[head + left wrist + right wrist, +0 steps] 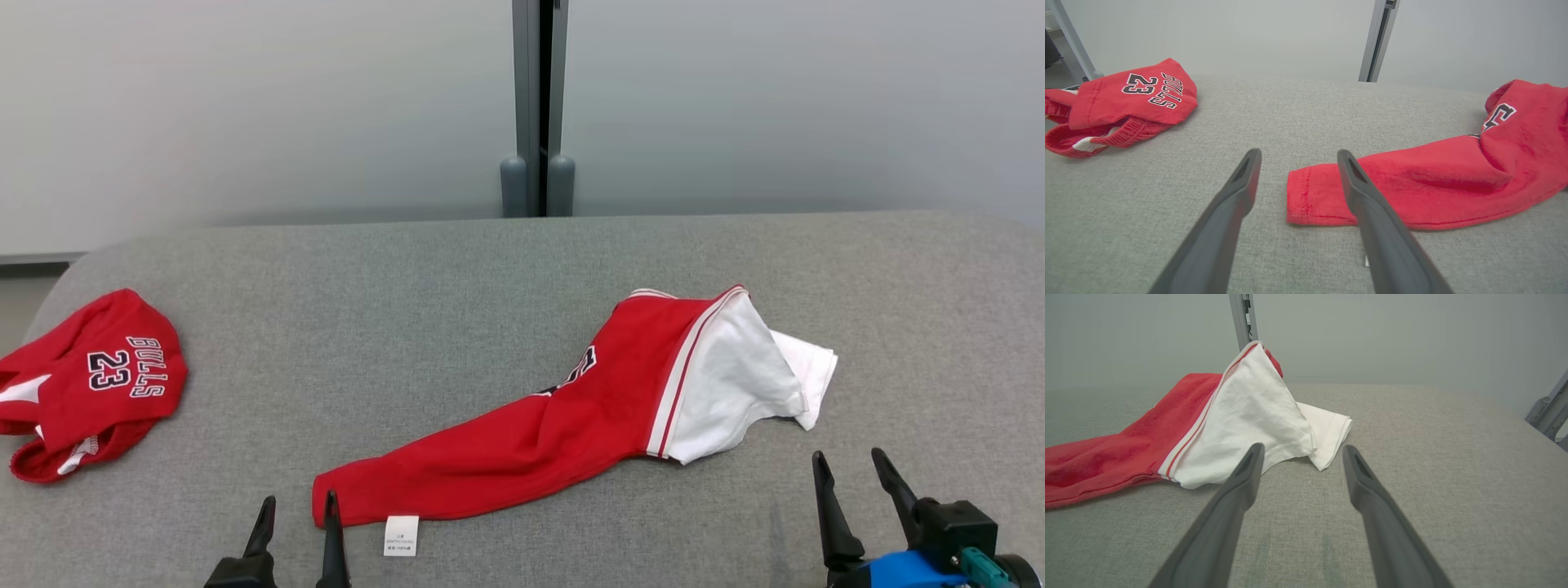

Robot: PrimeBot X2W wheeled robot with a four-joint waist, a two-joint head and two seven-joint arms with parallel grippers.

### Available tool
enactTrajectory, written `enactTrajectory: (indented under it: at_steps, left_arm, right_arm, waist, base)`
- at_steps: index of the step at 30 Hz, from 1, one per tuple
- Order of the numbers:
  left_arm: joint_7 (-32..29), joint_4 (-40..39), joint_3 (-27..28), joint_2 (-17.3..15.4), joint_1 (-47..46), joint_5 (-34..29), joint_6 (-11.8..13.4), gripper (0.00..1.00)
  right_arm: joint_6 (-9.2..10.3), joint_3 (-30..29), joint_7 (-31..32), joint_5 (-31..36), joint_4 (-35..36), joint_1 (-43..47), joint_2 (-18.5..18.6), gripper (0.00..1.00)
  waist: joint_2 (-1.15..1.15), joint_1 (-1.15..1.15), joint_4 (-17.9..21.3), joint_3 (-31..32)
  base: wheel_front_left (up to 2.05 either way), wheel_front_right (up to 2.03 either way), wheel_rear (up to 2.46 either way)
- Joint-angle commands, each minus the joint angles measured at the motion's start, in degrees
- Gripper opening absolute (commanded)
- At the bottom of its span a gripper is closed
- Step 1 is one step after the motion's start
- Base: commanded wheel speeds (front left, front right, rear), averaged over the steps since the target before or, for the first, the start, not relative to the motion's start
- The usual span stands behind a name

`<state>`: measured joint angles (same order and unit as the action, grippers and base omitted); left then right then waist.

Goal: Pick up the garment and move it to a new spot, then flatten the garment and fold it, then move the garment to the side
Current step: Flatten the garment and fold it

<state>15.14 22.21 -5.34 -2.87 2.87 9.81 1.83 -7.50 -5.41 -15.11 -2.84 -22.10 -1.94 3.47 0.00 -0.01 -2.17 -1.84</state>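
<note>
Presently found red-and-white garment [539, 441] lying rumpled and stretched diagonally on grey padded surface [457, 286], red hem toward left, white end toward right. Noted left gripper [300, 498] released, empty, fingers spread just beside red hem. Noted right gripper [847, 456] likewise released, holding nothing, near white end but apart. Logged second red garment [90, 384] bunched at far left, well apart.

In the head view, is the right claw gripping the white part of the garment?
No, the right claw stands open, with bare grey surface between it and the garment's white part.
</note>
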Motion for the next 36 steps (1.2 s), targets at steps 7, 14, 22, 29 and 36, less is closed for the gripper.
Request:
enactTrajectory:
  at_steps: [7, 14, 22, 29, 36]
  left_arm:
    - [0.0, 0.0, 1.1, 0.0, 2.7, -3.0, 0.0, 1.0]
    - [0.0, 1.9, 1.4, -0.1, 2.2, -2.2, -1.0, 1.0]
    - [0.0, 8.2, 1.4, -0.1, -2.2, 0.9, -3.8, 1.0]
    - [0.0, 10.9, 2.0, -0.1, -5.0, 2.7, -4.7, 1.0]
    - [0.0, 12.6, 2.5, 0.0, -6.9, 4.0, -4.8, 1.0]
  right_arm:
    - [0.02, 1.1, -0.1, 1.7, 0.7, 2.2, -0.5, 1.0]
    - [0.02, 2.4, -0.1, 0.0, 1.2, 1.3, -0.5, 1.0]
    - [0.02, 3.3, -0.1, -0.7, 1.8, -1.2, -0.5, 1.0]
    - [0.02, 3.3, -0.1, -0.4, 1.9, -2.9, -0.5, 1.0]
    - [0.02, 3.3, -0.1, -0.6, 2.4, -4.0, -0.5, 1.0]
  waist:
    - [0.0, 0.01, 0.1, 2.1]
    - [0.0, 0.01, 0.3, 1.3]
    - [0.0, 0.01, 1.3, -2.8]
    - [0.0, 0.01, 2.3, -5.4]
    - [0.0, 0.01, 2.8, -7.2]
  base:
    - [0.0, 0.0, 0.0]
    - [0.0, 0.0, 0.0]
    - [0.0, 0.0, 0.0]
    - [0.0, 0.0, 0.0]
    - [0.0, 0.0, 0.0]
